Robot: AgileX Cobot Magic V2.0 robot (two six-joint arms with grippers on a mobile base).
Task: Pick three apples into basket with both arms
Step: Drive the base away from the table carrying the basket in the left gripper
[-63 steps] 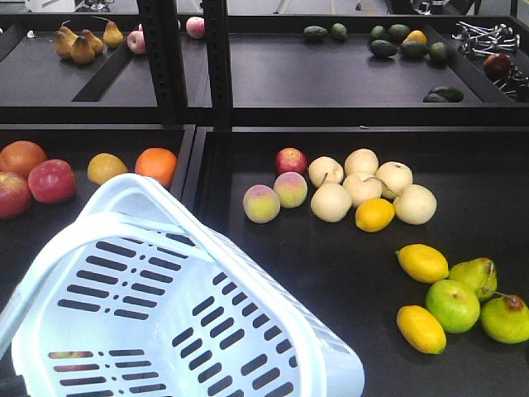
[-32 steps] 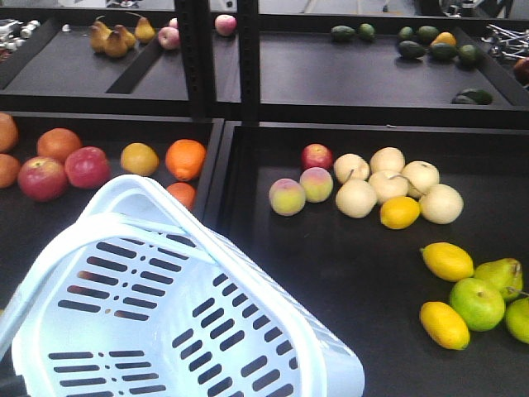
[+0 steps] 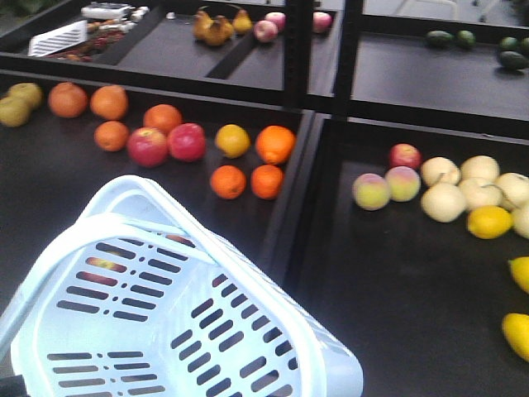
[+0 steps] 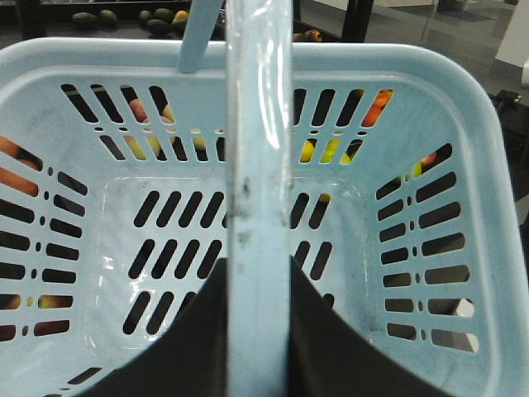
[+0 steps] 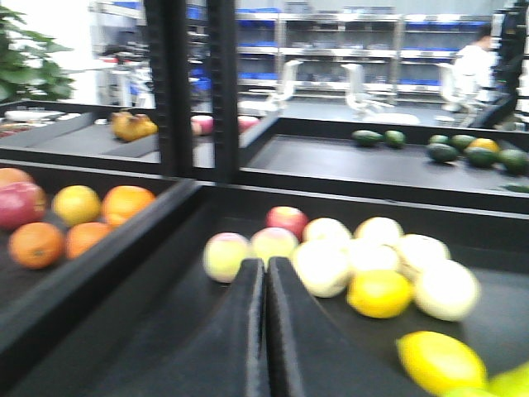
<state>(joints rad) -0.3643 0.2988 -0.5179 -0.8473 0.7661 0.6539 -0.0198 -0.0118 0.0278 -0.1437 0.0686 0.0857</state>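
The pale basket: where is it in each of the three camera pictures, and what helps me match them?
Front view: the basket fills the lower left, tilted.
Left wrist view: it fills the frame, seen from above, its handle clamped in the left gripper.
Right wrist view: not in it.
Shared landmark: the oranges, centre in front, left in right wrist, glimpsed through slots in left wrist.

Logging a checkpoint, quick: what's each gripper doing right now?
Left gripper: closed on the basket handle.
Right gripper: closed, holding nothing.
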